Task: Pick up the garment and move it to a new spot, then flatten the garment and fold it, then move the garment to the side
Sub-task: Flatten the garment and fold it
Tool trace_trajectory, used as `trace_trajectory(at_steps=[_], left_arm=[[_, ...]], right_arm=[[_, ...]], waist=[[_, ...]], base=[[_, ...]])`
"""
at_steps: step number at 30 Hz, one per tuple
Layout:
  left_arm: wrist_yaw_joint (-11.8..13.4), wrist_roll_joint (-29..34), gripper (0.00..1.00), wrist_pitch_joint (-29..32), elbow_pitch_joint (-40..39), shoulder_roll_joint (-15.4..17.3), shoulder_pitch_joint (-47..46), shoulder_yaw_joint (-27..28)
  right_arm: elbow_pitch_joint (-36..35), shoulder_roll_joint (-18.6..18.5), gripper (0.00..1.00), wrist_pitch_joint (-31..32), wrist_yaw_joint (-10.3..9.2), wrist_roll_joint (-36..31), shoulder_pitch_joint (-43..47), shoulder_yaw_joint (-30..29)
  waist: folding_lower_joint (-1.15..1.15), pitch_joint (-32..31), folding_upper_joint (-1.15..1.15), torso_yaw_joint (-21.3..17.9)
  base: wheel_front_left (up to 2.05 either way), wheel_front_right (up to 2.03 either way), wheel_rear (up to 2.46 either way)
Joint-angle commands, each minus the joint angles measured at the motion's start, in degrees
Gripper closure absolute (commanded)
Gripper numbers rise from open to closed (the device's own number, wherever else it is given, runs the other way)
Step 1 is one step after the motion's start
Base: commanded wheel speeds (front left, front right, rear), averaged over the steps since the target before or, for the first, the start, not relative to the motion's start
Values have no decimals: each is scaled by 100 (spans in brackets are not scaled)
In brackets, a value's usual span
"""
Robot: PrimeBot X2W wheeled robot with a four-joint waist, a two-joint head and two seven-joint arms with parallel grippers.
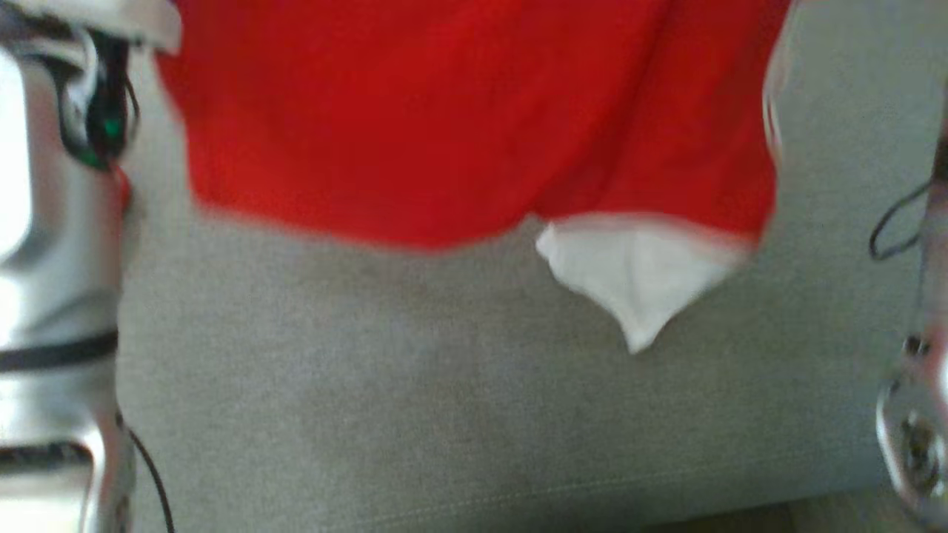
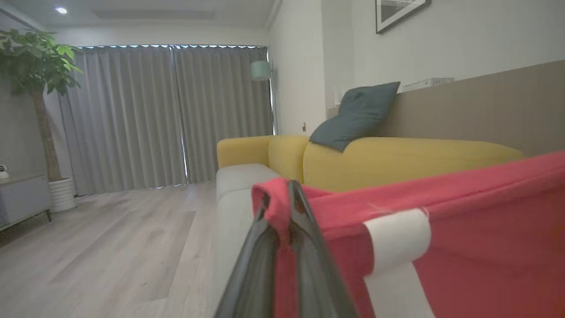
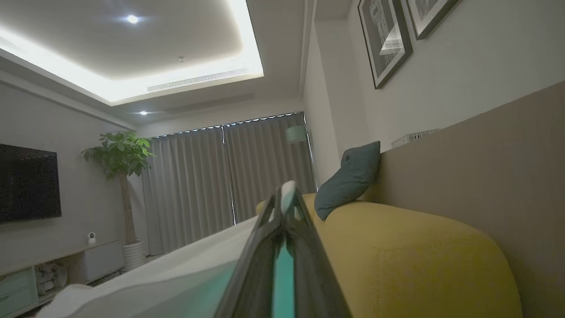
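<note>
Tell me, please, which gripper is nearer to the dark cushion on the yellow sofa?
Left, probably. The left gripper sees the cushion nearer along the sofa; the right gripper sees it from farther back.

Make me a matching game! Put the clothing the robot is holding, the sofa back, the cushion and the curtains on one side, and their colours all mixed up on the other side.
Things
1. garment
2. sofa back
3. cushion
4. curtains

Colours
A. yellow
B. grey
C. red with a white patch
D. dark blue-green

Right pairs: 1-C, 2-A, 3-D, 4-B.
</note>
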Motion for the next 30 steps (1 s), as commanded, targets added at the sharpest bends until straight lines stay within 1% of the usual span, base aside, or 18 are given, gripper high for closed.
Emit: trace_trajectory(at_steps=[1,5,8,10,13,17,23,27,29,30], left_arm=[[127,130,100,-199,4,243,-721,180],[341,388,100,-857,494,253,-1659,160],[443,381,100,-1032,688,149,-2187,222],[490,310,100,-1063,883,101,-2326,315],[465,254,100,-1076,1200,47,-2098,348],[515,65,100,-1078,1469,-68,-1319,574],[488,-111,100,-1080,1496,-526,448,800],[465,-216,100,-1080,1469,-750,1561,968],[474,-256,100,-1080,1429,-829,2036,1019],[477,-283,100,-1080,1381,-875,2453,1032]], right_arm=[[16,25,100,-253,37,-203,-671,-12],[657,13,100,-1085,37,-725,-1724,-249],[1033,-5,100,-1360,37,-993,-2319,-491],[1259,-10,100,-1421,37,-1079,-2493,-662],[1568,10,100,-1458,37,-1173,-2336,-715],[1892,41,100,-1470,37,-1084,-1638,-579],[1967,57,100,-1473,37,-596,-20,-134],[1845,84,100,-1399,37,-154,1110,225],[1702,78,100,-1273,37,64,1641,395],[1518,51,100,-1109,37,235,2142,575]], waist=[[0,606,0,32],[0,975,0,-1],[0,1115,0,13],[0,1167,0,14],[0,1206,0,-24],[0,1256,0,-76],[0,1121,0,-100],[0,881,0,-153],[0,742,0,-174],[0,584,0,-197]], base=[[0,0,0],[0,0,0],[0,0,0],[0,0,0],[0,0,0],[0,0,0],[0,0,0],[0,0,0],[0,0,0],[0,0,0]])
